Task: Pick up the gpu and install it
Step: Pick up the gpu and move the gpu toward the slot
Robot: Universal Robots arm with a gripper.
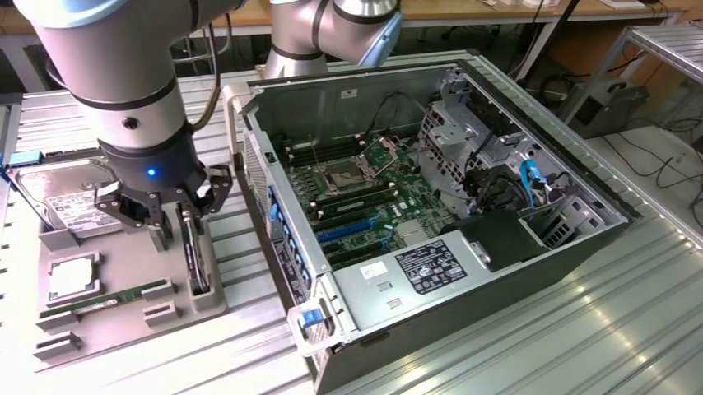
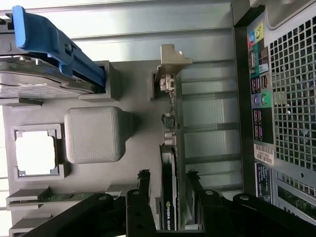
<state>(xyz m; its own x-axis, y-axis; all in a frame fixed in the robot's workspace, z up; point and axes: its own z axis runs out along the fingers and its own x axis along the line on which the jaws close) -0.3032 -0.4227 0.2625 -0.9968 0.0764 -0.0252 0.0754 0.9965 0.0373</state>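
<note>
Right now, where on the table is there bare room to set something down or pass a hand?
Bare: the ribbed table on the exterior view's right of the case, and the strip along the tray's near edge. Tight: the gap between tray and case. Crowded: the tray, with drive, memory stick and the open gripper astride the gpu.

We can read white letters along the edge of the graphics card [image 2: 169, 200]: "NVIDIA", then what looks like "QUAD". We also see a white label [image 1: 77, 210] on the hard drive [image 1: 42, 185], a black label [image 1: 437, 265] on the power supply box inside the computer case [image 1: 329, 99], and a barcode sticker [image 2: 264, 155] on the case's back panel. Their print is too small for us to read.
</note>
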